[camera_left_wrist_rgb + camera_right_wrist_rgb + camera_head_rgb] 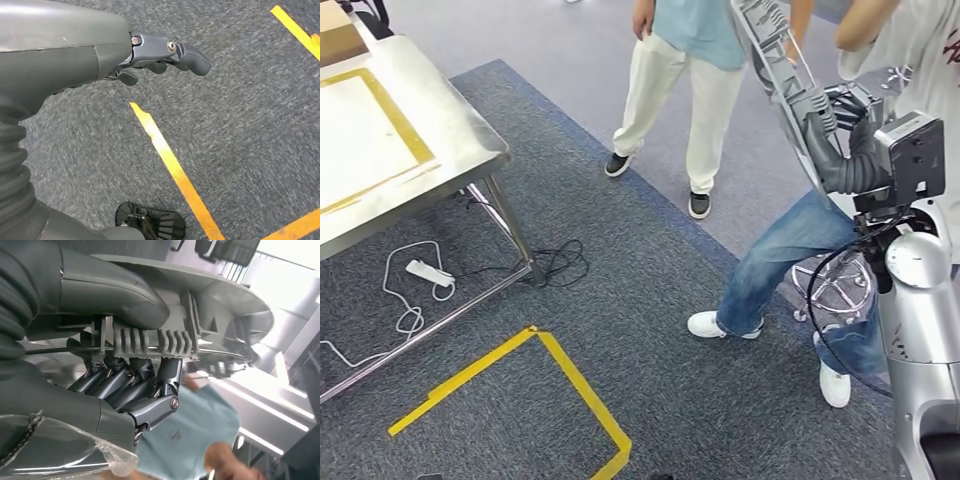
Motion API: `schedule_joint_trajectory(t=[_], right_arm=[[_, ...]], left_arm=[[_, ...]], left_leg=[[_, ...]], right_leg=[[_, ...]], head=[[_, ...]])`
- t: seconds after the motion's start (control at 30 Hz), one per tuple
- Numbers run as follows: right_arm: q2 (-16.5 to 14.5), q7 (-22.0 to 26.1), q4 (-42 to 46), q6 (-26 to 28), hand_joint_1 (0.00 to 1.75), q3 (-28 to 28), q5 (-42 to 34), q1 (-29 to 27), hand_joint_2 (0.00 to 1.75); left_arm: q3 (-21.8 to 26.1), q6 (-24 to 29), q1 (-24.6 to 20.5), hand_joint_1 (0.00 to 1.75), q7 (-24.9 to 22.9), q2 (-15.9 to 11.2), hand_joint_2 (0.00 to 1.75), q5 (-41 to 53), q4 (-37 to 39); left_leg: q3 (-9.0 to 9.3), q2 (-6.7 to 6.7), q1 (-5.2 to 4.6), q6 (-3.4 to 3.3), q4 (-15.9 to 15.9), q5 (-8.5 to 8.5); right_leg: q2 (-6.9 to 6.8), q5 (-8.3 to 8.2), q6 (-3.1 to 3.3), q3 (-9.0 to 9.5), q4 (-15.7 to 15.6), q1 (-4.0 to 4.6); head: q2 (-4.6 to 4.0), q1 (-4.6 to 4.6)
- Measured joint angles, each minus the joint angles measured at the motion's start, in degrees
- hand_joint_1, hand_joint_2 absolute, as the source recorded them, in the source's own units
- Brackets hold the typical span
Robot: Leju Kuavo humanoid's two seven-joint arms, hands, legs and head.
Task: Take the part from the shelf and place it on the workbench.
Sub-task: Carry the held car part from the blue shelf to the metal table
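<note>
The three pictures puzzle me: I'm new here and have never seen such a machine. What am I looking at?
A humanoid robot films itself with three cameras. The head view looks down at grey carpet, yellow floor tape and a steel workbench. Two people stand nearby. The right robot hand grips a long grey plastic part, raised; the right wrist view shows that grip close up, fingers curled around the part's ribs. The left wrist view shows the left robot hand holding nothing, hanging over the carpet.
</note>
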State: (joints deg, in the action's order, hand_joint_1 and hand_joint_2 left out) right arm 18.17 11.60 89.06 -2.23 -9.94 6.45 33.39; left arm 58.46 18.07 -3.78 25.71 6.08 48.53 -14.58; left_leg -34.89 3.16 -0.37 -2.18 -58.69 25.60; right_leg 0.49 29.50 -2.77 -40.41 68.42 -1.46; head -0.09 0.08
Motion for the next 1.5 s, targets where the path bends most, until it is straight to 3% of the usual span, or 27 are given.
schedule_joint_trajectory(t=[0.03, 0.1, 0.2, 0.27, 0.33, 0.37, 0.43, 0.5, 0.57, 0.63, 0.7, 0.73, 0.77, 0.83, 0.9, 0.93, 0.97, 1.03, 1.1, 1.17, 1.23, 1.3, 1.33, 1.4, 1.43, 1.47, 1.5], right_arm=[[0.04, -0.02, -0.03, -0.01, 1.75, -0.01, 0.0, -0.01, 1.75], [0.1, -0.02, -0.1, -0.01, 1.75, -0.06, 0.02, -0.06, 1.75], [0.11, -0.02, -0.16, -0.02, 1.75, -0.33, 0.11, -0.08, 1.75], [0.1, -0.09, -0.19, 0.0, 1.75, -0.52, 0.17, -0.01, 1.75], [0.1, -0.13, -0.26, 0.05, 1.75, -0.64, 0.23, -0.03, 1.75], [0.09, -0.09, -0.31, 0.07, 1.75, -0.72, 0.24, -0.06, 1.75], [0.05, -0.02, -0.43, 0.13, 1.75, -0.9, 0.25, -0.18, 1.75], [0.01, 0.03, -0.54, 0.21, 1.75, -1.11, 0.27, -0.38, 1.75], [-0.01, 0.15, -0.61, 0.36, 1.75, -1.3, 0.28, -0.48, 1.75], [-0.01, 0.3, -0.71, 0.6, 1.75, -1.41, 0.29, -0.6, 1.75], [-0.02, 0.36, -0.75, 0.78, 1.75, -1.48, 0.32, -0.76, 1.75], [-0.02, 0.38, -0.78, 0.81, 1.75, -1.5, 0.32, -0.85, 1.75], [-0.02, 0.4, -0.81, 0.82, 1.75, -1.5, 0.3, -0.91, 1.75], [-0.01, 0.51, -0.93, 0.85, 1.75, -1.46, 0.26, -1.11, 1.75], [-0.01, 0.64, -1.07, 0.89, 1.75, -1.41, 0.26, -1.47, 1.75], [-0.01, 0.67, -1.11, 0.91, 1.75, -1.4, 0.26, -1.66, 1.75], [-0.01, 0.67, -1.14, 0.92, 1.75, -1.39, 0.26, -1.77, 1.75], [-0.01, 0.66, -1.18, 0.91, 1.75, -1.38, 0.28, -1.84, 1.75], [-0.01, 0.64, -1.33, 0.84, 1.75, -1.41, 0.34, -1.84, 1.75], [0.01, 0.64, -1.54, 0.78, 1.75, -1.47, 0.5, -1.76, 1.75], [-0.01, 0.59, -1.68, 0.69, 1.75, -1.6, 0.79, -1.59, 1.75], [-0.03, 0.43, -1.88, 0.59, 1.75, -1.75, 1.18, -1.4, 1.75], [-0.03, 0.34, -2.03, 0.56, 1.75, -1.83, 1.4, -1.31, 1.75], [-0.08, 0.22, -2.4, 0.51, 1.75, -2.04, 1.92, -1.14, 1.75], [-0.12, 0.15, -2.61, 0.48, 1.75, -2.21, 2.2, -1.08, 1.75], [-0.18, 0.08, -2.81, 0.45, 1.75, -2.4, 2.43, -1.03, 1.75], [-0.22, 0.01, -2.99, 0.42, 1.75, -2.61, 2.6, -0.98, 1.75]], left_arm=[[0.01, 0.02, -0.01, 0.0, -0.01, 0.03, 1.75, 0.08, 0.0], [0.03, 0.07, 0.01, 0.0, -0.02, 0.03, 1.75, 0.14, 0.01], [0.05, 0.12, 0.33, 0.0, -0.06, 0.02, 1.75, 0.31, 0.02], [0.05, 0.1, 0.35, 0.0, -0.07, 0.09, 1.75, 0.5, 0.02], [0.05, 0.09, 0.2, 0.0, -0.07, 0.14, 1.75, 0.58, 0.02], [0.05, 0.09, 0.17, 0.0, -0.07, 0.15, 1.75, 0.59, 0.02], [0.05, 0.08, 0.25, 0.0, -0.1, 0.23, 1.75, 0.62, 0.02], [0.05, 0.08, 0.31, 0.0, -0.14, 0.26, 1.75, 0.64, 0.02], [0.06, 0.12, 0.26, 0.0, -0.22, 0.15, 1.75, 0.65, 0.02], [0.08, 0.23, 0.22, 0.0, -0.38, 0.05, 1.75, 0.66, 0.02], [0.09, 0.37, 0.37, 0.0, -0.58, 0.01, 1.75, 0.67, 0.02], [0.09, 0.44, 0.47, 0.0, -0.68, 0.02, 1.75, 0.67, 0.02], [0.09, 0.5, 0.49, 0.0, -0.8, 0.05, 1.75, 0.67, 0.02], [0.11, 0.59, 0.38, 0.0, -0.96, 0.13, 1.75, 0.65, 0.02], [0.23, 0.73, 0.31, 0.0, -1.0, 0.13, 1.75, 0.55, 0.02], [0.34, 0.82, 0.34, 0.0, -0.98, 0.13, 1.75, 0.48, 0.02], [0.48, 0.9, 0.38, 0.0, -0.92, 0.13, 1.75, 0.38, 0.02], [0.79, 1.03, 0.43, 0.0, -0.72, 0.1, 1.75, 0.21, 0.02], [1.16, 1.2, 0.36, 0.0, -0.45, -0.09, 1.75, 0.14, 0.01], [1.52, 1.34, 0.44, 0.0, -0.27, -0.34, 1.75, 0.04, 0.0], [1.96, 1.43, 0.6, 0.0, -0.08, -0.51, 1.75, -0.58, -0.01], [2.82, 1.7, 0.43, 0.0, 0.25, -0.59, 1.75, -2.14, -0.03], [3.37, 1.87, 0.29, 0.0, 0.42, -0.55, 1.75, -2.92, -0.05], [4.35, 2.12, 0.04, 0.0, 0.6, -0.55, 1.75, -3.82, -0.1], [4.72, 2.16, 0.03, 0.0, 0.61, -0.52, 1.75, -3.92, -0.11], [5.0, 2.2, 0.04, 0.0, 0.62, -0.49, 1.75, -3.96, -0.11], [5.27, 2.23, 0.06, 0.0, 0.62, -0.48, 1.75, -3.97, -0.11]], left_leg=[[-0.04, 0.59, 0.0, 0.32, -0.4, 0.33], [-0.43, 1.62, 0.04, 0.95, -1.06, 0.69], [-0.73, 2.38, 0.04, 1.57, -1.31, 0.84], [-1.77, 0.64, -0.05, 2.18, -3.85, 2.43], [-5.0, -1.78, 0.1, 2.83, -10.58, 5.49], [-6.9, -2.33, 0.24, 3.02, -14.25, 6.75], [-8.61, -2.68, 0.39, 3.1, -16.96, 6.48], [-6.25, -3.21, 0.3, 2.63, -11.25, 2.41], [-2.93, -4.88, -0.31, 1.72, -4.05, -0.52], [-1.79, -5.79, -0.91, 1.02, -1.32, -0.59], [-1.48, -5.0, -0.84, 0.53, -0.41, -0.65], [-1.12, -4.53, -0.66, 0.27, 0.11, -0.82], [-0.75, -4.1, -0.45, 0.03, 0.6, -1.02], [-0.34, -3.19, -0.24, -0.34, 1.0, -1.1], [-0.3, -2.09, -0.26, -0.53, 0.89, -0.94], [-0.24, -1.5, -0.27, -0.54, 0.8, -0.83], [-0.17, -0.88, -0.24, -0.48, 0.65, -0.68], [-0.01, 0.31, -0.12, -0.13, 0.15, -0.17], [-0.47, 1.4, -0.08, 0.46, -0.64, 0.22], [-1.09, 2.31, -0.03, 0.99, -1.0, 0.21], [-1.26, 2.44, -0.03, 1.47, -1.27, 0.53], [-2.61, 0.31, -0.09, 2.15, -4.58, 2.52], [-4.19, -1.14, -0.03, 2.51, -8.0, 4.15], [-7.94, -2.48, 0.29, 3.0, -15.41, 6.89], [-8.94, -2.65, 0.42, 3.09, -17.19, 6.97], [-8.83, -2.74, 0.5, 3.09, -16.64, 5.89], [-7.7, -2.91, 0.52, 2.95, -14.01, 3.95]], right_leg=[[0.79, -1.61, -0.03, 1.82, -3.62, -0.12], [1.98, -2.54, 0.28, 4.07, -7.79, -0.22], [1.27, -2.04, 1.21, 4.61, -8.27, -0.28], [0.26, -1.89, 1.89, 5.09, -8.47, -0.47], [-0.76, -1.62, 2.4, 5.43, -8.55, -0.35], [-1.24, -1.49, 2.52, 5.53, -8.55, -0.28], [-2.16, -1.21, 2.58, 5.82, -8.55, -0.17], [-3.08, -0.83, 2.51, 6.36, -8.56, -0.02], [-3.92, -0.47, 2.27, 6.82, -8.65, 0.19], [-4.76, -0.31, 1.79, 6.98, -8.89, 0.35], [-5.43, -0.12, 1.14, 7.21, -9.29, 0.38], [-4.93, 0.25, 0.88, 7.19, -9.09, 0.32], [-3.91, 1.01, 0.7, 6.68, -7.93, 0.28], [-1.45, 3.74, 0.49, 3.58, -1.87, 0.22], [-0.65, 5.75, 0.28, -0.65, 5.17, 0.24], [-0.59, 5.32, 0.22, -1.79, 6.37, 0.24], [-0.56, 3.69, 0.22, -1.74, 5.2, 0.22], [0.32, -0.74, 0.24, 0.99, -1.81, 0.06], [2.11, -2.59, 0.39, 3.74, -7.44, -0.19], [2.72, -2.21, 0.83, 4.46, -8.46, -0.19], [1.81, -2.09, 1.5, 4.73, -8.58, -0.34], [0.65, -1.97, 2.18, 5.35, -8.95, -0.51], [0.06, -1.85, 2.45, 5.6, -9.02, -0.41], [-1.04, -1.59, 2.68, 5.87, -9.02, -0.29], [-1.55, -1.44, 2.7, 6.02, -9.02, -0.26], [-2.04, -1.28, 2.67, 6.22, -9.02, -0.22], [-2.5, -1.1, 2.61, 6.49, -9.02, -0.18]], head=[[0.0, 0.02], [0.0, 0.03], [0.0, 0.04], [0.0, -0.25], [0.0, -0.55], [0.0, -0.54], [0.0, -0.55], [0.0, -0.55], [0.0, -0.52], [0.0, -0.48], [0.0, -0.46], [0.0, -0.43], [0.0, -0.33], [0.0, -0.06], [0.0, 0.09], [0.0, 0.09], [0.0, 0.11], [0.0, 0.09], [0.01, 0.11], [0.01, 0.14], [0.01, 0.11], [0.01, -0.23], [0.01, -0.41], [0.01, -0.52], [0.01, -0.54], [0.01, -0.53], [0.02, -0.54]])
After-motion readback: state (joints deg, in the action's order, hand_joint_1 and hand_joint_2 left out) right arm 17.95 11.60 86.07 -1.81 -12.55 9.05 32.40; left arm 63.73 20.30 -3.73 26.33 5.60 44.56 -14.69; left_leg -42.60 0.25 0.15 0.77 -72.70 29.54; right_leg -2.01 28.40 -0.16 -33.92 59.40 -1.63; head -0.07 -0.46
